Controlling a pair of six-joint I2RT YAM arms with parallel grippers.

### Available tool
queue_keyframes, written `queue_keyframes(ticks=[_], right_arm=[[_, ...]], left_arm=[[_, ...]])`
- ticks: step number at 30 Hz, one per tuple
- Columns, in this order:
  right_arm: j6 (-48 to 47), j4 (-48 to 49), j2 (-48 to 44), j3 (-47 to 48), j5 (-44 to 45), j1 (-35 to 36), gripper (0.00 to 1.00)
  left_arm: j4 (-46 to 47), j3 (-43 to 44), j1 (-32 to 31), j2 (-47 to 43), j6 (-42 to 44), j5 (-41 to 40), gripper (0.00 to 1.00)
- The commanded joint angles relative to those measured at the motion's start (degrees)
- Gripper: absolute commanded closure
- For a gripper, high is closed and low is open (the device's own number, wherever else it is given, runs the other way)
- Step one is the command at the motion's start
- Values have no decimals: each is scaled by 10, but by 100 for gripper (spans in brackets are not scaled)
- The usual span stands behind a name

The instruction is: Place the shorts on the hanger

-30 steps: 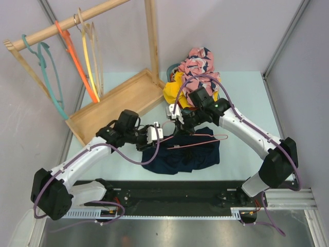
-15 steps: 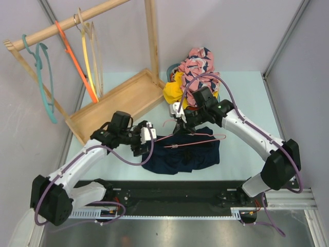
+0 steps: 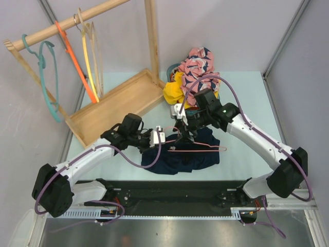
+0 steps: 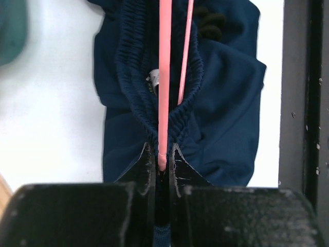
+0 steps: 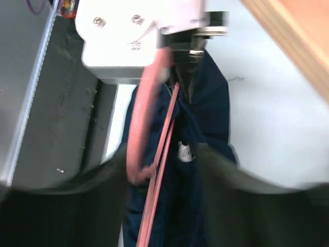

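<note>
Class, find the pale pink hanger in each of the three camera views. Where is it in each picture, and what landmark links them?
Top view: the hanger lies at centre, across the shorts.
Left wrist: the hanger runs straight up the middle, over the shorts.
Right wrist: the hanger, blurred, slants down left of centre, against the shorts.
Shared landmark: the navy shorts.

The bench [image 3: 241,103] is presenting one pair of shorts [image 3: 180,160], one pink hanger [image 3: 198,150], one floral garment [image 3: 198,63], one yellow garment [image 3: 174,88] and three coloured rail hangers [image 3: 76,60].
</note>
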Motion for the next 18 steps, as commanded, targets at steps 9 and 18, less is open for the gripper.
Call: queue_keyframes(ticks=[9,18], right_arm=[[331,15,-103,-19,4,-259,3],[266,-87,-70,-102,162,-211,25]], left_arm=[[2,-65,-9,-69,53,19,100],[0,-33,-13,-60,35,19,100]])
